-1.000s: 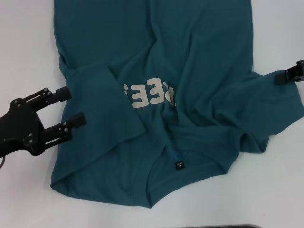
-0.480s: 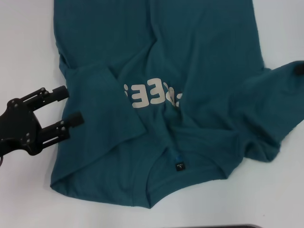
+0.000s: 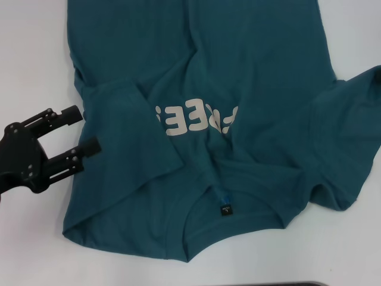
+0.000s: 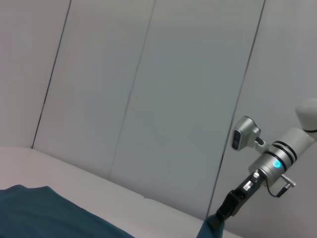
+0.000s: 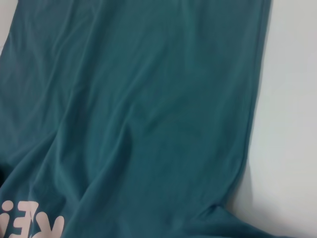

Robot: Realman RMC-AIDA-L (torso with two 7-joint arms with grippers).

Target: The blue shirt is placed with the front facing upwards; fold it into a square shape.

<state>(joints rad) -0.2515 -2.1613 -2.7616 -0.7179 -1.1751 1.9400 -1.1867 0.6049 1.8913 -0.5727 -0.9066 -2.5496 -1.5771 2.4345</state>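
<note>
**A:** Head view, and the blue shirt [image 3: 238, 107] lies front-up across the white table [image 3: 36, 53], collar and black neck tag [image 3: 225, 209] at the near edge, off-white letters [image 3: 193, 119] half buried in creases. The left sleeve [image 3: 128, 128] is already flapped over the chest.

**B:** Left claw [image 3: 84, 130] sits just off the shirt's left edge, fingers spread wide, nothing between them. What about the right one?

**A:** Out of the head view, but the left wrist view catches the right claw [image 4: 224, 213] far off, pinching a raised peak of teal cloth. It looks clamped on the right sleeve [image 3: 351, 143].

**B:** So the job, I'd say, is pulling that sleeve outward to spread the shirt. Lift only enough to clear, I reckon, and lay it flat.

**A:** Agreed, and those wrinkles near the lettering likely want smoothing, or the square will come out lumpy.
</note>
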